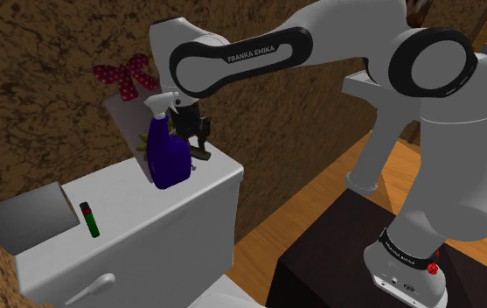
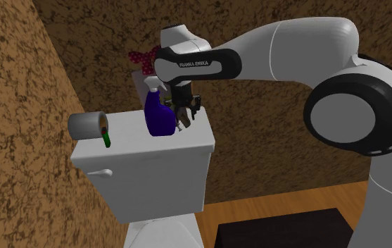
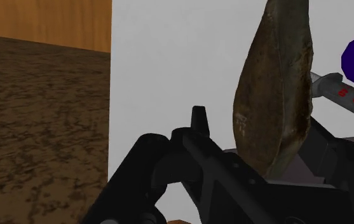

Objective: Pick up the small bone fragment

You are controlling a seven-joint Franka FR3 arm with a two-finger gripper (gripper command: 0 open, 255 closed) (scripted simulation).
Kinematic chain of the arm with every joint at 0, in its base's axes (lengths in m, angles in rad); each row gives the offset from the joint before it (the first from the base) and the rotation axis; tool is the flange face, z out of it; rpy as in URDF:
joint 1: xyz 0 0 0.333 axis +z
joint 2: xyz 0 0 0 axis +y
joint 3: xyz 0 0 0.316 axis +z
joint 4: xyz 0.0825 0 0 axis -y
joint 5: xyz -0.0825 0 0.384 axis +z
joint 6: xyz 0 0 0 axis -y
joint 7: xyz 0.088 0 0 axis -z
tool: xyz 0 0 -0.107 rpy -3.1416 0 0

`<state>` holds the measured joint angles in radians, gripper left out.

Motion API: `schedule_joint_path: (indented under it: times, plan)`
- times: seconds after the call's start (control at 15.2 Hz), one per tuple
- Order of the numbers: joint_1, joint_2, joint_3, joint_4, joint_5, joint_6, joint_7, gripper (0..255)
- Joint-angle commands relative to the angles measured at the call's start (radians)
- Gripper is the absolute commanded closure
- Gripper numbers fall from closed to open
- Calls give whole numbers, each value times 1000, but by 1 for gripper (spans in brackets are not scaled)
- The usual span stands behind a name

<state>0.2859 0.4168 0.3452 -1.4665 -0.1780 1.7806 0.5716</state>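
Brown bone fragment (image 3: 274, 95) between the black gripper's (image 3: 267, 143) wide-open fingers, over a white toilet tank lid (image 1: 145, 227); best lifted straight up, clear of the blue spray bottle (image 1: 168, 156) beside.

Rough, mottled brown walls (image 1: 31, 61) close in the corner, evenly lit. A white toilet tank (image 1: 180, 236) stands against them, its flat lid pale grey. Below it runs a warm orange wooden plank floor (image 1: 320, 219).

place: bathroom | evidence: white toilet tank (image 1: 149, 229), flush lever (image 1: 93, 286), wood floor (image 1: 320, 210)
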Motion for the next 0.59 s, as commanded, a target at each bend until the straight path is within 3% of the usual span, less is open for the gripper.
schedule_joint_path:
  times: [0.0, 0.53]
  plan:
    - [0, 1, 0, 0, 0, 2, 0, 255]
    - [-1, -1, 0, -5, 0, 4, 0, 255]
